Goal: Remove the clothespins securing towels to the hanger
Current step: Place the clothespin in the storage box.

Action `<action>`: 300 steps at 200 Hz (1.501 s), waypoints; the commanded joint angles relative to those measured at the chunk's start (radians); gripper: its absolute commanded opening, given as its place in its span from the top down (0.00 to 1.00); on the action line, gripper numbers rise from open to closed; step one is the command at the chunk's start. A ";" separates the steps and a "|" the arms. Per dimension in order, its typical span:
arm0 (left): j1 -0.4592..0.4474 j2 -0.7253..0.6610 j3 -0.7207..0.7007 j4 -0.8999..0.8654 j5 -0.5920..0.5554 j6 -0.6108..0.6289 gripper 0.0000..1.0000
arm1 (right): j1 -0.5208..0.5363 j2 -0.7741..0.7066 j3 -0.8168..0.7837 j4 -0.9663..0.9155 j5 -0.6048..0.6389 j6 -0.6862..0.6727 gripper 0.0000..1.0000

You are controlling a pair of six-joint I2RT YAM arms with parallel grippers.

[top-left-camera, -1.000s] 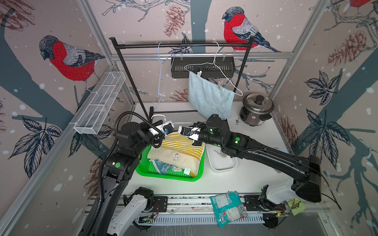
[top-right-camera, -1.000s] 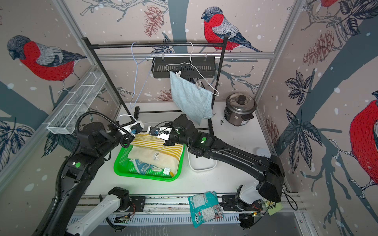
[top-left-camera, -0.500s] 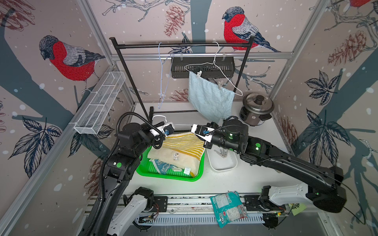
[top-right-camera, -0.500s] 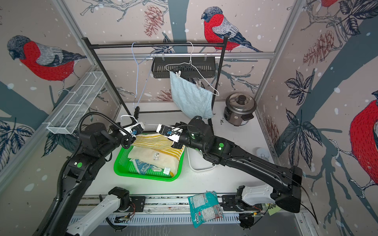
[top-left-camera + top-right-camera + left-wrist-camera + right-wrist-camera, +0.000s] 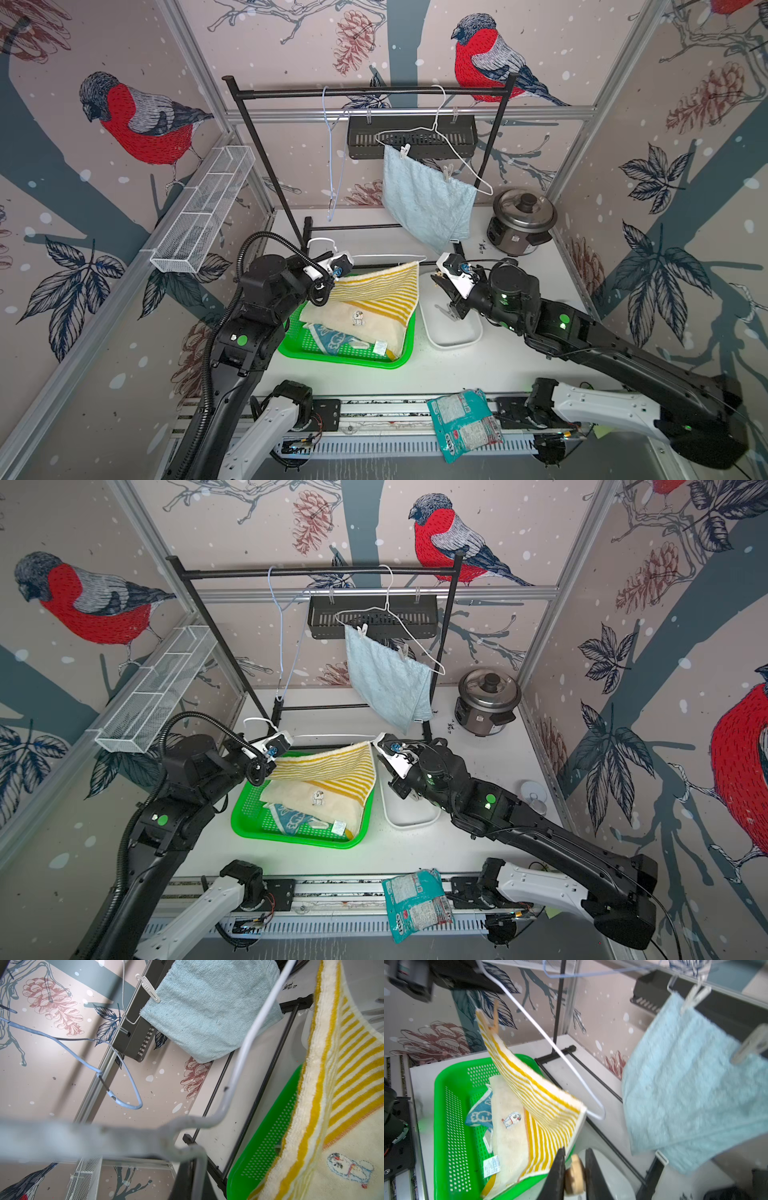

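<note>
Table (image 5: 457, 374) in a top view carried a rack (image 5: 374, 92) along its back edge, a green tray (image 5: 345, 362) at front left and a white bin (image 5: 455, 338) just right of the tray. The left gripper (image 5: 322, 287) was clamped on a white hanger (image 5: 390, 257) above the tray's back edge. A striped towel (image 5: 374, 291) sagged from the hanger onto a teal towel (image 5: 332, 337) lying in the tray. The right gripper (image 5: 444, 286) hung over the bin's back end. A blue towel (image 5: 428, 203) hung under the rack's bar, fastened by two plastic pins (image 5: 404, 151).

Both top views agreed: the left gripper (image 5: 259, 771) was at the striped towel's (image 5: 328, 771) left end and the right gripper (image 5: 384, 762) just beyond its right corner, above the bin (image 5: 409, 817).

From the left wrist, the hanger (image 5: 259, 1028) ran blurred between the closed fingers (image 5: 182, 1180). The striped towel (image 5: 342, 1076) lay beside it over the tray (image 5: 270, 1140). One of the plastic pins (image 5: 148, 988) gripped the blue towel's (image 5: 207, 1007) corner.

From the right wrist, the right gripper (image 5: 575, 1157) was closed on a wood pin (image 5: 575, 1176) clear of the cloth and above the bin (image 5: 612, 1172). The other wood pin (image 5: 495, 1016) pinched the striped towel's (image 5: 533, 1093) far corner to the hanger. Its near corner was unpinned but still caught on the hanger's end. The teal towel (image 5: 479, 1113) showed beneath.
</note>
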 commanded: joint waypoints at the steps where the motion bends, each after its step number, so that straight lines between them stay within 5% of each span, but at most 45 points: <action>1: 0.000 -0.004 0.001 0.059 -0.008 -0.003 1.00 | -0.058 -0.041 -0.071 -0.007 0.014 0.164 0.90; 86: 0.000 -0.020 -0.023 0.072 -0.004 -0.015 1.00 | -0.231 -0.014 -0.376 0.110 -0.128 0.404 0.89; 151: -0.001 -0.008 -0.027 0.087 0.007 -0.028 1.00 | -0.281 0.181 -0.397 0.174 -0.132 0.431 0.82; 238: 0.000 0.012 -0.018 0.123 0.046 -0.049 1.00 | -0.332 0.110 -0.341 0.111 -0.097 0.374 0.29; 300: -0.001 -0.004 -0.023 0.091 0.041 -0.040 1.00 | -0.338 0.008 -0.252 0.073 -0.059 0.255 0.23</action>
